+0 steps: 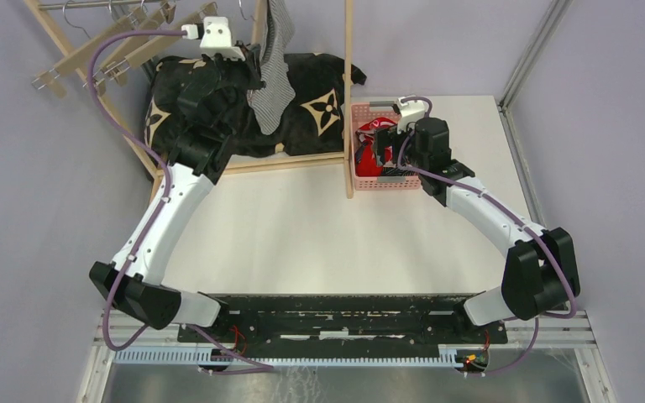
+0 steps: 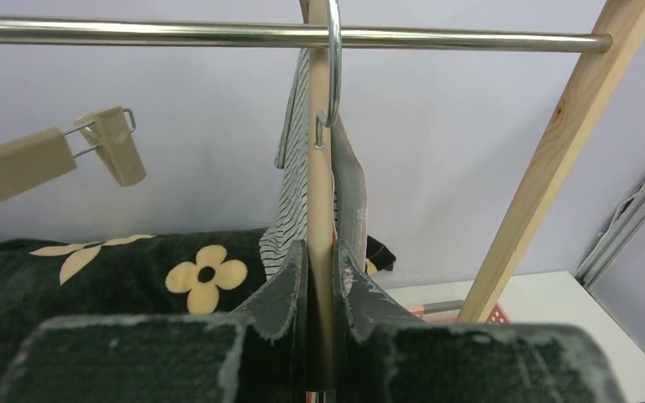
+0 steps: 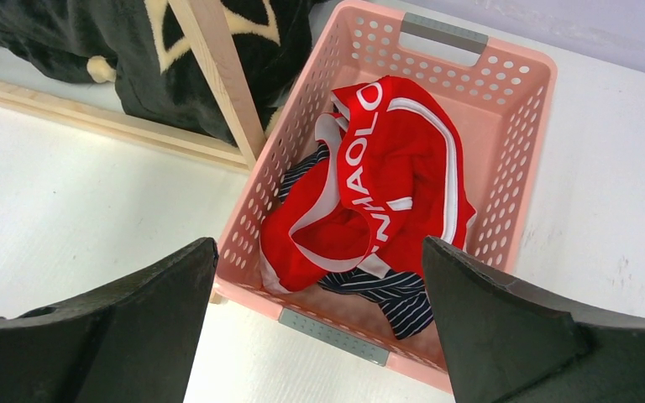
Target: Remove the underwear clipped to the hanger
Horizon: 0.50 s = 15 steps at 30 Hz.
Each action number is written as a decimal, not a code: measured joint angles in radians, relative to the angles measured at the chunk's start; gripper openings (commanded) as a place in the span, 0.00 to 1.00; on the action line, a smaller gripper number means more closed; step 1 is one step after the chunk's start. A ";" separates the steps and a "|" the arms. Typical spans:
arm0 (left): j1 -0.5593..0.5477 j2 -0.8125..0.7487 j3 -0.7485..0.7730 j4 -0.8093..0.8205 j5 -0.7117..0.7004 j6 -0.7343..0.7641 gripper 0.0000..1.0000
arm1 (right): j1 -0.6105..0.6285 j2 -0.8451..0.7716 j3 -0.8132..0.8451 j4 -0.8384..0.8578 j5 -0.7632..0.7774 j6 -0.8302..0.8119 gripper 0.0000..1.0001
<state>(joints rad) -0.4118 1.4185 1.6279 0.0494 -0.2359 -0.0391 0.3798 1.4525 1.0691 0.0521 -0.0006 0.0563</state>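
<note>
On the rail (image 2: 134, 34), from a hanger (image 2: 320, 193) pinched by the left tool (image 2: 320, 281), the grey underwear (image 2: 290, 218) hangs limp and light, best gripped near its clips, while the right tool (image 3: 319, 248) gapes over the basket (image 3: 516, 168).

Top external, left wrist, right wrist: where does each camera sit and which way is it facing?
Top external: above and behind the bases, looking down on the white table; left arm and right arm show.
Left wrist: below the metal rail, facing the back wall; left hand clamps the pale wooden hanger holding grey fine-striped underwear.
Right wrist: above the pink perforated plastic basket, looking down; open right hand frames red lettered underwear over navy striped underwear.
Shared: top and right wrist both show basket and red underwear.
</note>
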 measured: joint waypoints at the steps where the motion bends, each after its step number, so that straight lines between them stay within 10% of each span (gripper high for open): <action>1: 0.000 -0.020 -0.023 0.007 0.000 0.001 0.03 | 0.000 0.000 0.000 0.000 0.000 0.000 1.00; 15: 0.000 -0.316 -0.435 0.018 0.010 0.001 0.03 | 0.000 0.010 0.000 0.000 -0.003 0.006 1.00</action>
<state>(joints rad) -0.4118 1.1027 1.1927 0.0677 -0.2256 -0.0380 0.3798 1.4620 1.0691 0.0517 -0.0036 0.0624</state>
